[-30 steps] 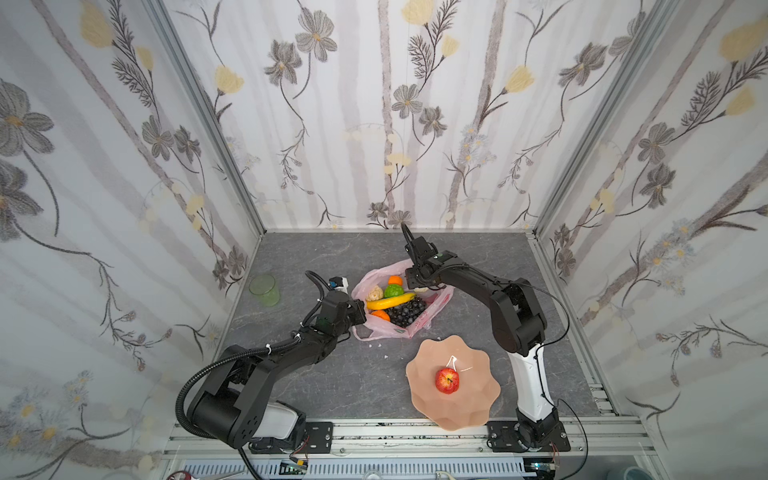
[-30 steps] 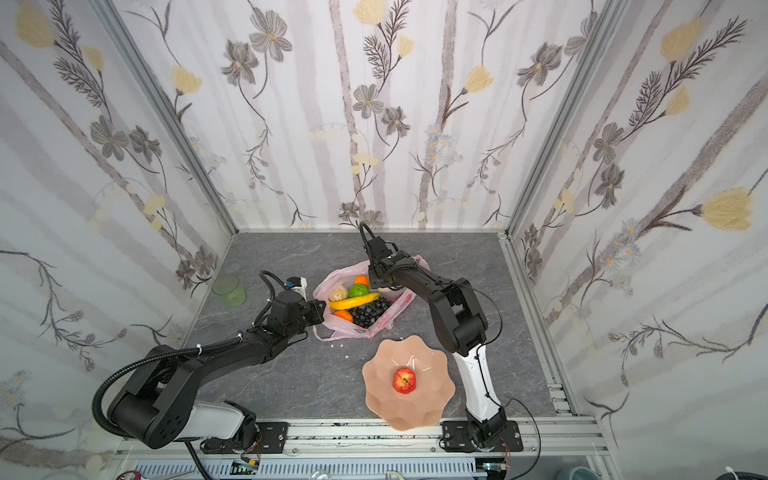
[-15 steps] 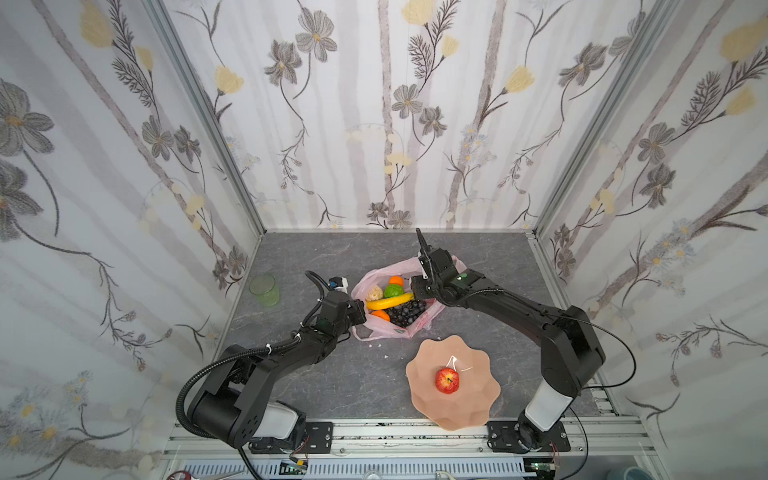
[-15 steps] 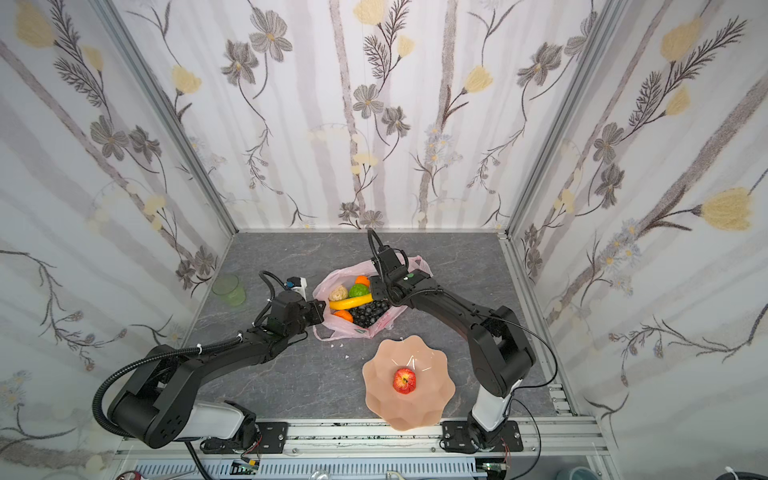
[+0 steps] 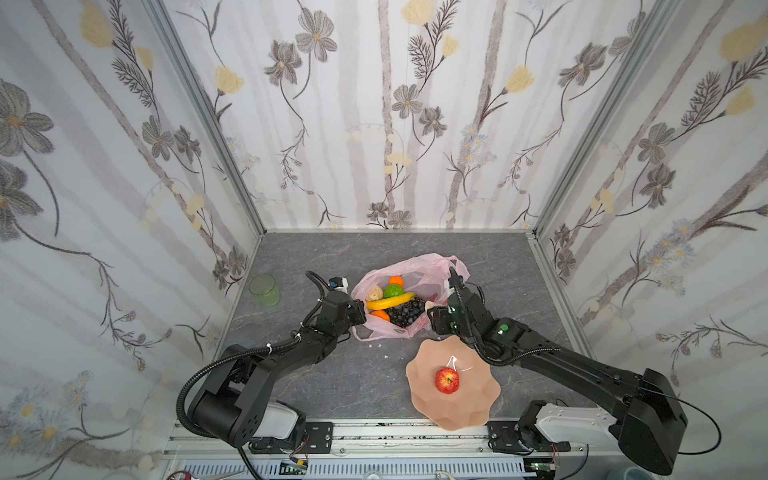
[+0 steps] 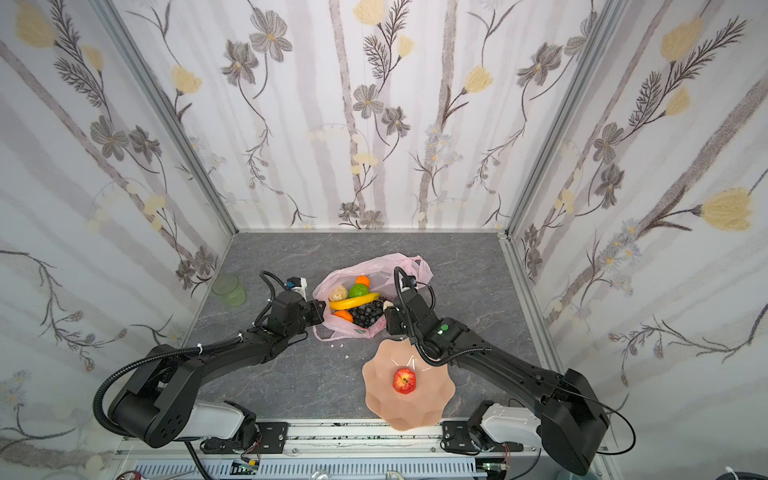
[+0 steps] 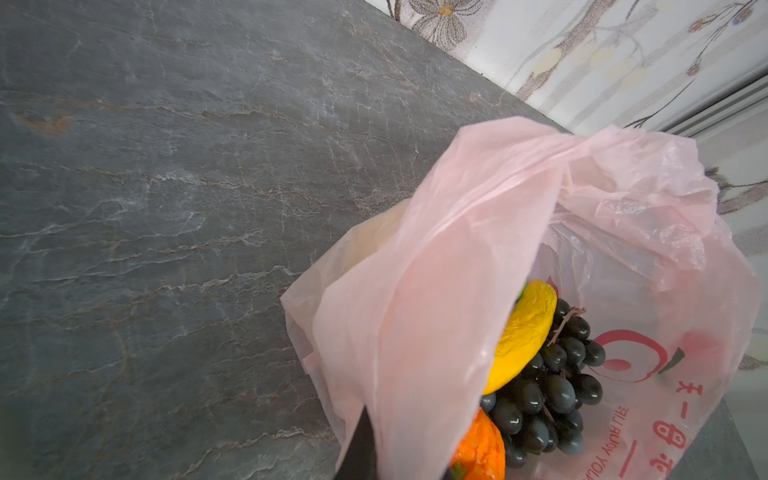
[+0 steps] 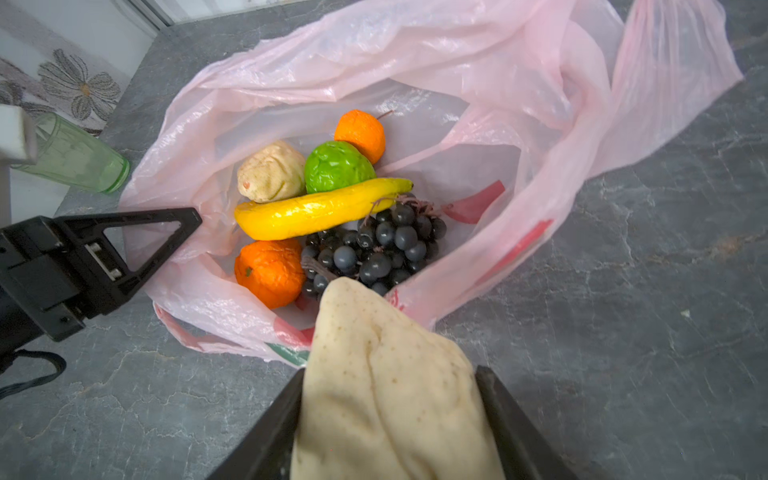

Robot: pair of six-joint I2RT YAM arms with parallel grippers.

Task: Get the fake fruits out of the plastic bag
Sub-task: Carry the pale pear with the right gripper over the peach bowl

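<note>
**Fake fruits mostly inside the thin translucent pink plastic bag, one pear caught in the right jaws**

From where I stand, the bag lies open on the grey stone-look tabletop with a small heap inside it. A glossy yellow banana lies across the middle. A dark purple grape bunch touches it on the side toward the arms. A bumpy green fruit and a beige pear sit side by side behind the banana. One dimpled orange lies deepest in the bag, and a second orange lies near the front rim, against the grapes.

The left gripper sits at the bag's left rim, its jaws pressed together on the pink film. In the left wrist view the film drapes over a black finger.

The right gripper hangs at the bag's right front rim. Its jaws pinch a second beige pear from both sides, and the pear hangs over the bag's front edge.

In front of the bag and to its right, a peach wavy-edged plate carries a red apple at its centre. A green translucent cup stands well to the bag's left, near the wall.
</note>
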